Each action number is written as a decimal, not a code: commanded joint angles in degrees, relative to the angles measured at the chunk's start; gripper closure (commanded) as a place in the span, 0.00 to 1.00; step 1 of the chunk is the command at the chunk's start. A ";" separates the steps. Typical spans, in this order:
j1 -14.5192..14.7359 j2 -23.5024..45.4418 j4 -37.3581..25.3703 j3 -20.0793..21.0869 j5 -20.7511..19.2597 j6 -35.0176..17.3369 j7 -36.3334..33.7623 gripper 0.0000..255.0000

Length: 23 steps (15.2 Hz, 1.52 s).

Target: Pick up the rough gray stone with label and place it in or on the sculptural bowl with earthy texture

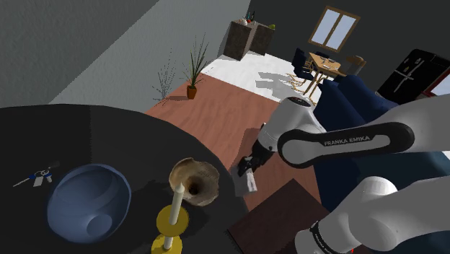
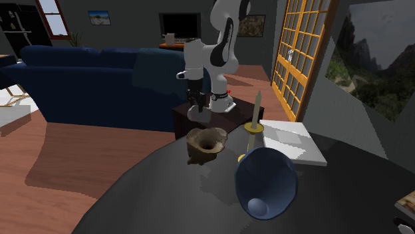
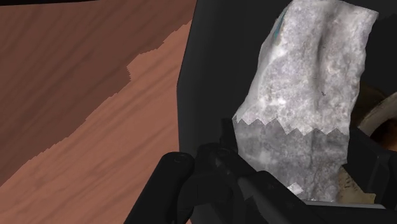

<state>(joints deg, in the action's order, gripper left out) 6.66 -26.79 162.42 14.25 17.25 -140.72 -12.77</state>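
My black gripper (image 1: 249, 164) is shut on the rough grey stone (image 1: 249, 180), which hangs just past the round black table's edge. The brown, earthy sculptural bowl (image 1: 193, 180) stands on the table (image 1: 86, 137), a short way toward the shoulder view's left of the stone. In the second exterior view the gripper (image 2: 197, 101) holds the stone (image 2: 199, 114) above and behind the bowl (image 2: 206, 143). In the wrist view the stone (image 3: 305, 95) sits clasped in the gripper (image 3: 292, 181), with the bowl's rim (image 3: 383, 121) showing just beside it.
A yellow candlestick (image 1: 171, 220) with a pale candle stands close in front of the bowl. A large blue bowl (image 1: 88, 202) lies beside it. A small blue-white item (image 1: 36, 177) lies near the table's far side. A white book (image 2: 292, 141), a dark low side table (image 1: 278, 216) and a blue sofa (image 2: 93, 80) stand nearby.
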 commanded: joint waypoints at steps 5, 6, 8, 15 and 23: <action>-0.29 -4.22 -2.21 -0.53 -0.95 6.41 -0.78 1.00; -0.34 -4.82 -2.63 -0.63 -1.11 7.43 -0.89 1.00; -0.44 -5.96 -3.52 -0.84 -1.42 9.44 -1.10 1.00; -0.80 -9.17 -7.04 -1.60 -2.44 16.15 -1.78 1.00; -0.84 -4.25 -15.15 0.61 -2.93 18.84 -5.15 1.00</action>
<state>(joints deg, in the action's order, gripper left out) 5.65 -32.49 148.77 14.00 14.22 -121.75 -16.84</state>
